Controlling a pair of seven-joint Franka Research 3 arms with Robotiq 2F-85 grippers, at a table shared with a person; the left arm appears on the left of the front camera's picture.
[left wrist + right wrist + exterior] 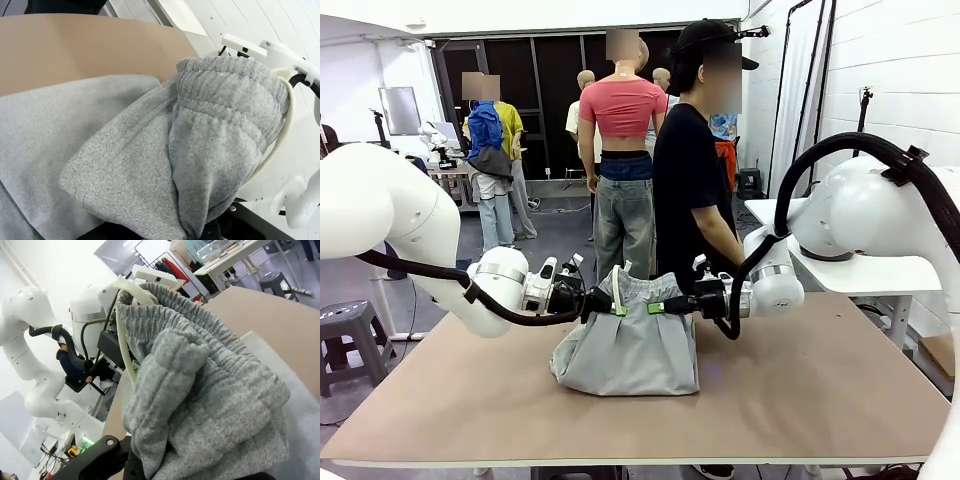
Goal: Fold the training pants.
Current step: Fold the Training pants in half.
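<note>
My left gripper (608, 302) is clenched on the training pants (628, 345) at the waistband's 9 o'clock end, and my right gripper (662, 307) is clenched on its 3 o'clock end. The waistband hangs lifted between them while the folded legs rest mid-table (800, 400). A white drawstring (280, 132) loops beside the waistband. A person (695, 190) stands at 12 o'clock, touching the far edge.

Wide bare table (800, 390) to left, right and near side of the training pants (630, 350): free passage there. In the middle, blocked by the pants, hanging from left gripper (617, 303) and right gripper (655, 307), both clamped on the waistband. At far edge, close behind, a person (695, 190) standing; little room there.
</note>
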